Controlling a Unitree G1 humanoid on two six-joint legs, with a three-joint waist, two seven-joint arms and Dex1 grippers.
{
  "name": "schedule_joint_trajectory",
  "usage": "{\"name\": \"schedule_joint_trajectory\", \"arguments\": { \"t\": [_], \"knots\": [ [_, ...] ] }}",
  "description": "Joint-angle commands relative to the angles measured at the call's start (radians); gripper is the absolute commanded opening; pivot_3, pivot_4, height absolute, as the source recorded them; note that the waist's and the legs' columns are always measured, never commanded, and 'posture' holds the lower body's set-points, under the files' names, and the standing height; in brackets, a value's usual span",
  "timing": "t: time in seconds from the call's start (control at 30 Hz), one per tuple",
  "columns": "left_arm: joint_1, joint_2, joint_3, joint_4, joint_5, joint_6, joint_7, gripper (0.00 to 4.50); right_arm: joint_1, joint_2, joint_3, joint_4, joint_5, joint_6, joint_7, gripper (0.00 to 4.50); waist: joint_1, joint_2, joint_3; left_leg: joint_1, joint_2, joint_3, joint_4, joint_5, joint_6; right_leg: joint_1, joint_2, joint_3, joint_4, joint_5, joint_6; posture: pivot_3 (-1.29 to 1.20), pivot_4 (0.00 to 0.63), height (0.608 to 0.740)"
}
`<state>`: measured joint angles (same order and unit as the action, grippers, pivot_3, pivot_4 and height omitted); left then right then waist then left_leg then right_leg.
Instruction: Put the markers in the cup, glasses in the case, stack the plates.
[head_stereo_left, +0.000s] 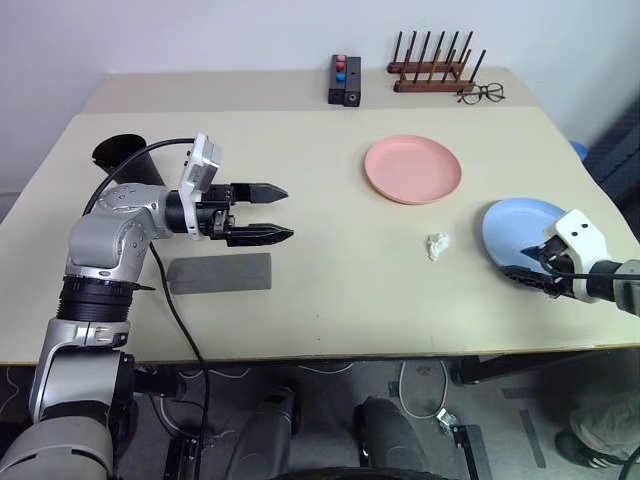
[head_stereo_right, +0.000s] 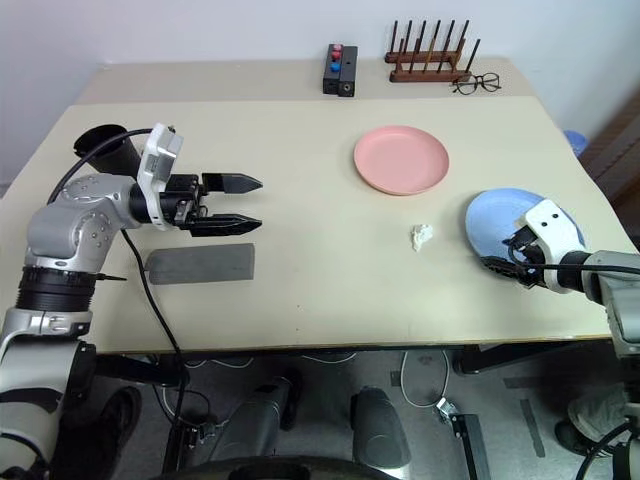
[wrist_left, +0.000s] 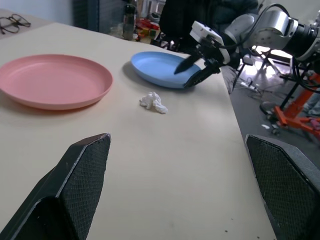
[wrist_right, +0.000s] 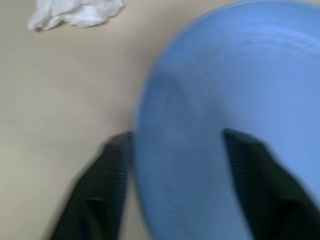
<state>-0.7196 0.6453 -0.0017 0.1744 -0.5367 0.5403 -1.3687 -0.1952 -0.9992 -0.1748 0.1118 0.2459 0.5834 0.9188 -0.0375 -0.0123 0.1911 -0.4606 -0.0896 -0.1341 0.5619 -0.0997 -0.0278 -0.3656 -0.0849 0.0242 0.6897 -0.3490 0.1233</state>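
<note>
Beige table (head_stereo_left: 330, 300): light blue plate (head_stereo_left: 515, 225) near its right edge; salmon pink plate (head_stereo_left: 412, 168) nearer the table's middle. My right gripper (wrist_left: 196, 72) straddles the blue rim, one finger above and one under, closing. My left gripper (head_stereo_left: 280, 213) gapes empty. Risk: a thin rim bite tips the plate off the edge.

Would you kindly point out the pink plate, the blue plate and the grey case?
pink plate (head_stereo_left: 412, 168), left eye view, its middle.
blue plate (head_stereo_left: 515, 228), left eye view, bare inner surface.
grey case (head_stereo_left: 220, 273), left eye view, lid's middle.
</note>
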Motion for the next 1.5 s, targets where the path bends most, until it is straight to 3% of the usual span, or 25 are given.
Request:
{"name": "schedule_joint_trajectory", "arguments": {
  "t": [0.03,0.07,0.1,0.27,0.43,0.7,0.83,0.97,1.07,1.2,1.3,1.5],
  "knots": [
    [0.001,0.007,0.031,-0.027,-0.009,-0.021,0.013,4.5,-0.015,-0.024,0.019,0.004,-0.052,-0.036,-0.019,0.69,0.0,0.0,0.0,0.0,0.0,0.0,0.0,0.0,0.0,0.0,-0.001,0.0,0.0,0.0,0.0,0.0,0.15,0.74],
    [0.002,0.008,0.031,-0.026,-0.008,-0.024,0.015,4.5,-0.034,-0.02,0.019,0.002,-0.048,-0.031,-0.021,0.16,-0.001,0.0,0.0,0.0,0.0,0.0,0.0,0.0,0.0,0.0,-0.002,0.0,0.0,0.0,0.0,0.0,0.15,0.74],
    [0.002,0.008,0.031,-0.026,-0.008,-0.026,0.017,4.5,-0.05,-0.017,0.019,-0.004,-0.041,-0.022,-0.017,0.06,-0.003,0.0,0.0,0.001,0.0,0.0,0.0,0.0,0.0,0.001,-0.002,-0.001,-0.001,0.0,0.0,0.0,0.15,0.74],
    [-0.001,0.004,0.03,-0.018,-0.005,-0.036,0.03,4.5,-0.109,0.006,0.041,0.0,-0.056,-0.032,-0.033,0.06,-0.003,0.0,0.0,0.0,0.0,0.0,-0.001,0.0,0.0,0.001,-0.002,-0.001,-0.002,0.0,0.0,0.0,0.15,0.74],
    [-0.003,-0.005,0.043,-0.005,0.007,-0.074,0.064,4.5,-0.312,0.068,0.032,0.092,-0.074,-0.14,-0.108,0.06,-0.008,0.001,0.0,0.0,0.0,0.001,-0.001,0.0,0.0,0.0,-0.002,0.0,-0.002,0.0,0.0,0.0,0.15,0.74],
    [-0.029,-0.051,0.093,0.05,0.053,-0.169,0.237,4.5,-0.647,0.281,0.241,0.374,-0.253,-0.468,-0.173,0.06,-0.007,0.001,0.0,0.0,-0.001,0.001,-0.002,0.0,0.0,-0.001,0.0,0.0,-0.002,0.0,0.0,0.0,0.15,0.74],
    [0.012,-0.074,0.119,-0.003,0.055,-0.184,0.327,4.5,-0.741,0.406,0.325,0.528,-0.322,-0.588,-0.188,0.06,-0.008,0.001,0.0,0.0,0.0,0.001,-0.002,0.0,0.0,-0.001,0.0,0.0,-0.001,0.0,0.0,0.0,0.15,0.74],
    [0.07,-0.07,0.132,-0.082,0.05,-0.165,0.382,4.5,-0.764,0.448,0.351,0.62,-0.326,-0.62,-0.126,0.06,-0.001,0.001,0.0,-0.002,-0.001,0.0,-0.002,0.003,-0.004,-0.002,0.001,0.0,-0.001,0.0,0.0,0.0,0.15,0.74],
    [0.116,-0.06,0.151,-0.145,0.032,-0.138,0.413,4.5,-0.754,0.459,0.362,0.636,-0.323,-0.617,-0.067,0.98,-0.003,0.001,0.0,-0.001,-0.001,0.0,-0.002,0.002,-0.003,-0.001,0.001,0.0,-0.001,0.0,0.0,0.0,0.15,0.74],
    [0.154,-0.052,0.156,-0.199,0.025,-0.118,0.44,4.5,-0.793,0.472,0.35,0.691,-0.349,-0.655,-0.116,2.93,-0.007,0.001,0.0,0.0,0.0,-0.001,-0.002,0.001,-0.001,-0.001,0.002,0.0,0.0,0.0,0.0,0.0,0.15,0.74],
    [0.16,-0.053,0.164,-0.224,0.0,-0.098,0.438,4.5,-0.799,0.474,0.314,0.657,-0.292,-0.607,-0.063,4.45,-0.007,0.001,0.0,0.0,0.0,-0.001,-0.003,0.001,-0.002,-0.002,0.002,0.0,0.0,0.0,0.0,0.0,0.15,0.74],
    [0.188,-0.049,0.168,-0.282,-0.125,-0.003,0.366,4.5,-0.676,0.343,0.19,0.355,-0.074,-0.237,0.16,4.45,0.005,0.001,0.0,-0.001,-0.001,-0.001,-0.003,0.001,-0.001,-0.001,0.002,0.0,-0.001,0.0,0.0,0.0,0.15,0.74]
  ]
}}
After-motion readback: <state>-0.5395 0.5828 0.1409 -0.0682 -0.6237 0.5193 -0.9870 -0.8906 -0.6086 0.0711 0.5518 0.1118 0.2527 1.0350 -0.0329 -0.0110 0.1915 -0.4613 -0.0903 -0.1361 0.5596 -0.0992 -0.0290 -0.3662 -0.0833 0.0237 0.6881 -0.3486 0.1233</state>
